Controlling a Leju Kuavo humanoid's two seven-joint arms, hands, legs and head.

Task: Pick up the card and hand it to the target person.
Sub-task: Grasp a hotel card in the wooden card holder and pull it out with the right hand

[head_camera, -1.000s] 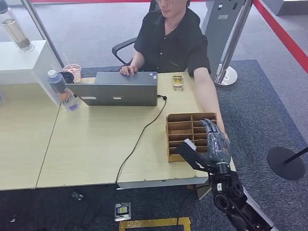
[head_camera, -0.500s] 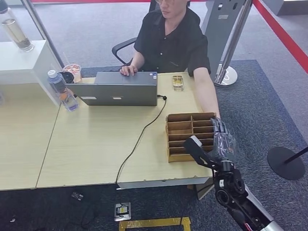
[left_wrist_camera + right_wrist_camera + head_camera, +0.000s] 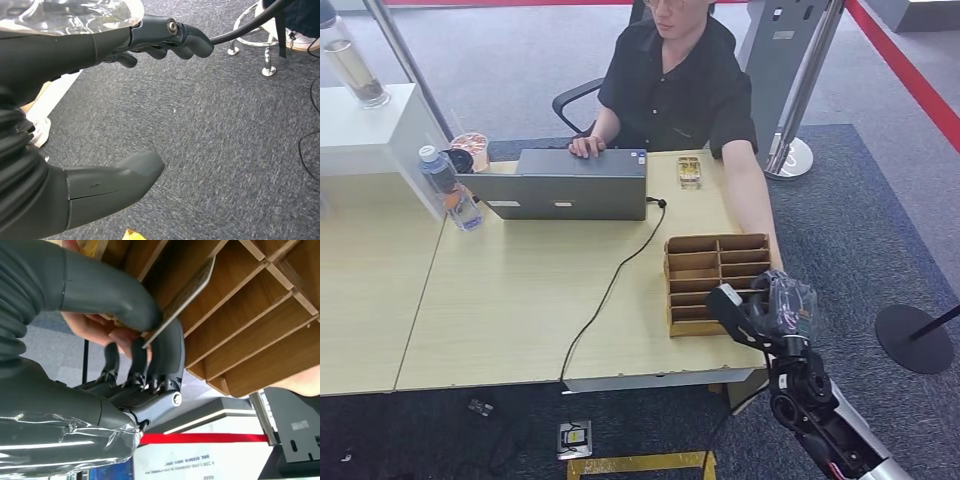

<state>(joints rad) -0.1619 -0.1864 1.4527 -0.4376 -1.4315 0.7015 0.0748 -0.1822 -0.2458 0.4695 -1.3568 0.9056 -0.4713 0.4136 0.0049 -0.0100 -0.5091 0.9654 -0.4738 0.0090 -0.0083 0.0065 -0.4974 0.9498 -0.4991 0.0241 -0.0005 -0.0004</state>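
My right hand (image 3: 773,305) hovers at the desk's near right corner, just right of the wooden slotted card holder (image 3: 705,265). In the right wrist view this hand (image 3: 151,355) pinches a thin card (image 3: 185,292) between thumb and fingers, in front of the holder's slots (image 3: 264,315). A person's hand (image 3: 90,327) lies just behind my fingers. The person (image 3: 682,80) in a black shirt sits across the desk, one forearm (image 3: 750,200) reaching down past the holder toward my hand. My left hand (image 3: 75,50) hangs over grey carpet, thumb and fingers apart, holding nothing.
A grey laptop (image 3: 565,185) stands open before the person, its black cable (image 3: 610,285) trailing to the front edge. A water bottle (image 3: 448,190), a cup (image 3: 473,148) and a white shelf (image 3: 365,130) sit left. A round stanchion base (image 3: 914,340) is on the floor, right.
My right hand has drawn back from over the card holder, moving right and toward the desk's near corner, with its fingers now lower.
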